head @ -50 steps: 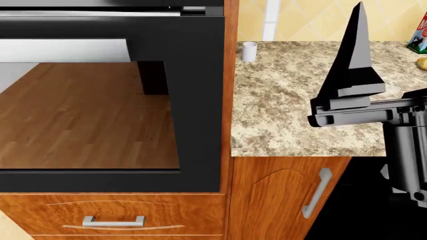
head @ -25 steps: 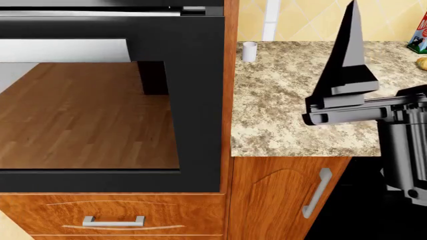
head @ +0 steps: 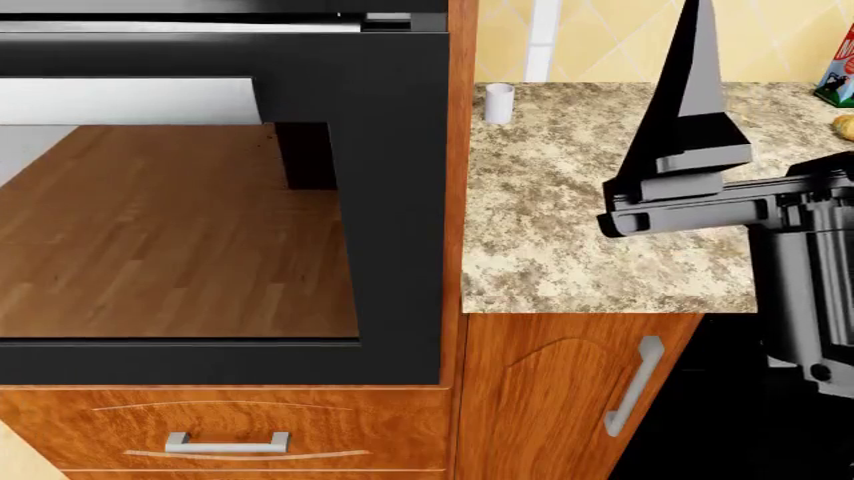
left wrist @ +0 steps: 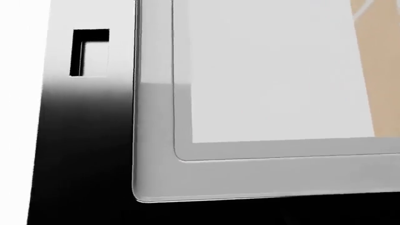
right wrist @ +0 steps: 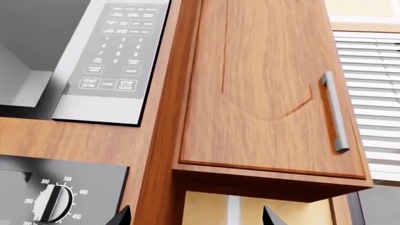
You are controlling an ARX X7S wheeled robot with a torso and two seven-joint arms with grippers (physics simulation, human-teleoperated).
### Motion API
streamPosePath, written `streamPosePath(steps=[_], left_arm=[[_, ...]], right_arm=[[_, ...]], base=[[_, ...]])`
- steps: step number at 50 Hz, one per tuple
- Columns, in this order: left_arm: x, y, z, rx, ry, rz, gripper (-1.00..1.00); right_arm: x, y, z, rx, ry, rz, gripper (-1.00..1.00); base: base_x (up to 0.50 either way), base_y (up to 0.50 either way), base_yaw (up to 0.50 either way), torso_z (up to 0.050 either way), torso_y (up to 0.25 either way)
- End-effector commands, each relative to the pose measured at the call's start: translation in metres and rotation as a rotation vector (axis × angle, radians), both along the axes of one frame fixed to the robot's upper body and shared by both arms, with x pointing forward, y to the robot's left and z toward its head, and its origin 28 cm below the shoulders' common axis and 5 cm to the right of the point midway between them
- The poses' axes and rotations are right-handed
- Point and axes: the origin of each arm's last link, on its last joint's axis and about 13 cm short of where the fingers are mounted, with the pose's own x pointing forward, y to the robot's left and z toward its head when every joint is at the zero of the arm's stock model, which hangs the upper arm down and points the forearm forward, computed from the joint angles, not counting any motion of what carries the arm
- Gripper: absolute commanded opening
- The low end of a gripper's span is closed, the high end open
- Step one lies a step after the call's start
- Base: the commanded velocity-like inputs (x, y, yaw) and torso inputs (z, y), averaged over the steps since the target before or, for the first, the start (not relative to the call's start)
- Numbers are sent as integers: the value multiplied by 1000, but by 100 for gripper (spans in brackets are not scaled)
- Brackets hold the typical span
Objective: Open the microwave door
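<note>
The microwave (right wrist: 37,47) shows only in the right wrist view, built in above the oven, with its grey keypad panel (right wrist: 119,51) on its right side. Left of the panel I see a grey hollow like an open cavity; the door itself I cannot make out. My right gripper (right wrist: 197,218) is open, its two dark fingertips wide apart and holding nothing. In the head view it (head: 691,40) points upward over the counter. The left wrist view is filled by a close silver frame (left wrist: 156,140) and a black face with a rectangular slot (left wrist: 89,52). No left fingers show.
A black oven door (head: 200,230) fills the left, with a drawer handle (head: 227,440) below. The speckled counter (head: 561,200) carries a small white cup (head: 499,102). A wooden upper cabinet (right wrist: 262,84) with a bar handle (right wrist: 334,112) hangs beside the microwave; an oven dial (right wrist: 53,201) sits below.
My right gripper has risen a little and drifted left over the counter. The oven, cup and counter have not moved.
</note>
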Motion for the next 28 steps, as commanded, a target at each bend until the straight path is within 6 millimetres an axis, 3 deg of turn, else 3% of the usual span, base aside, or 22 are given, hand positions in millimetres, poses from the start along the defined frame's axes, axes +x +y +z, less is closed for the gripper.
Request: streamPosePath(steps=[1, 9, 21, 28], left_arm=[[-29, 20, -8, -60, 128, 124, 100], [-57, 27, -9, -85, 159, 229, 100], [-104, 30, -30, -145, 200, 369, 100], [-120, 34, -43, -177, 206, 397, 100]], right_arm=[[1, 2, 3, -2, -3, 6, 100], [3, 3, 4, -2, -4, 10, 100], [5, 7, 5, -3, -6, 21, 100], [5, 8, 6, -3, -8, 26, 100]], base=[[0, 0, 0, 0, 0], [0, 0, 0, 0, 0], [0, 0, 0, 0, 0], [0, 0, 0, 0, 0]])
